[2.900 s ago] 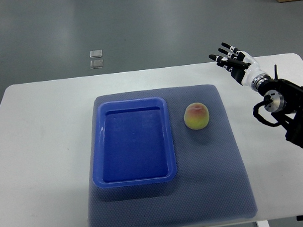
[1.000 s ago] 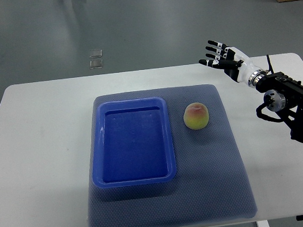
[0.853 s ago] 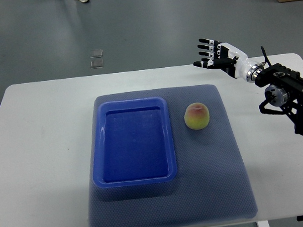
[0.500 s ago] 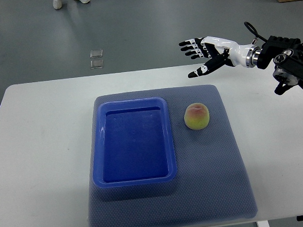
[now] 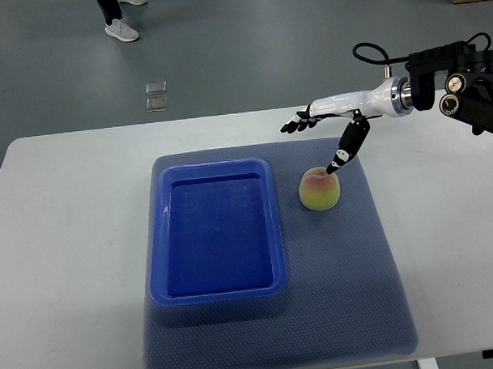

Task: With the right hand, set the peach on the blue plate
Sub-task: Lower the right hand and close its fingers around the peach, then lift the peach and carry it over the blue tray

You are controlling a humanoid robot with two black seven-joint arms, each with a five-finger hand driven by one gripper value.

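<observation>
The peach (image 5: 319, 189) is located on the grey textured mat (image 5: 347, 294), just beside the right rim of the blue plate (image 5: 218, 231) and not touching it. The plate is a rectangular blue tray with raised walls; it is positioned on the left half of the mat. The mat is laid on the white surface (image 5: 70, 239).

The right hand (image 5: 333, 121) is held above and slightly behind the peach. Its fingers (image 5: 297, 124) are extended and spread toward the left, and nothing is gripped. The thumb (image 5: 346, 149) is pointed downward, with its tip at the top of the peach; contact cannot be confirmed. The right arm (image 5: 449, 80) is seen entering from the right edge.

Beyond the surface, a person's shoes (image 5: 120, 28) and two small square plates (image 5: 155, 94) are seen on the floor.
</observation>
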